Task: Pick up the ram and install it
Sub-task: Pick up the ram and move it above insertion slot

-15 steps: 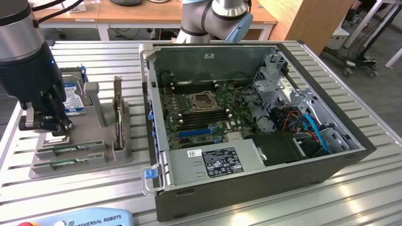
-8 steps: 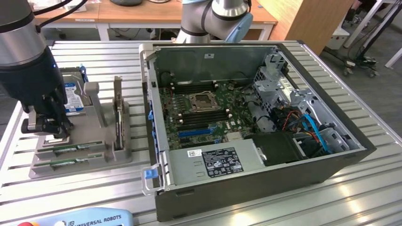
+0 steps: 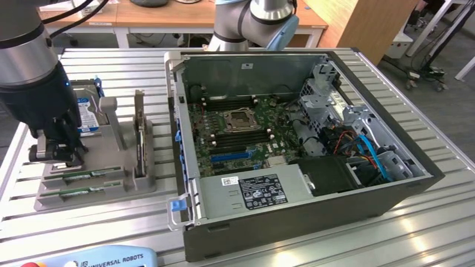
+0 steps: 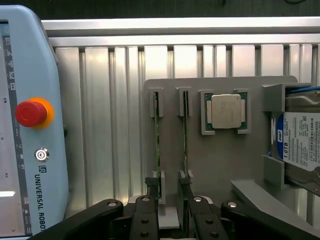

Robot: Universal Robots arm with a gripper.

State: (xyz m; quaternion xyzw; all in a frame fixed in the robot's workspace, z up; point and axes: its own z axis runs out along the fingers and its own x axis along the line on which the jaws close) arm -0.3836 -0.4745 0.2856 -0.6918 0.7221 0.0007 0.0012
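The slatted aluminium table (image 3: 111,72) carried the open computer case (image 3: 297,211), well apart from the fingers. Its motherboard (image 3: 267,119) was exposed, and the long memory slots appeared unfilled. The grey holder (image 4: 220,165) lay directly under and ahead of the fingers. The teach pendant (image 4: 30,125) sat off to one side of them, and the hard drive (image 4: 300,135) stood at the opposite side.

The gripper (image 4: 172,212) hung low over the holder's near end, its fingers (image 4: 145,220) spread apart and pinching nothing. The square processor (image 4: 226,111) rested in its pocket, ahead of the fingers towards the drive side.

Two green sticks stood on edge in parallel slots: the first ram stick (image 4: 156,145) on the pendant side and the second ram stick (image 4: 185,135) on the processor side. Both long axes ran straight away from the fingers, with the near ends in line with the fingertips, one at each. Which stick the opening favoured could not be determined. Installation was judged not begun.
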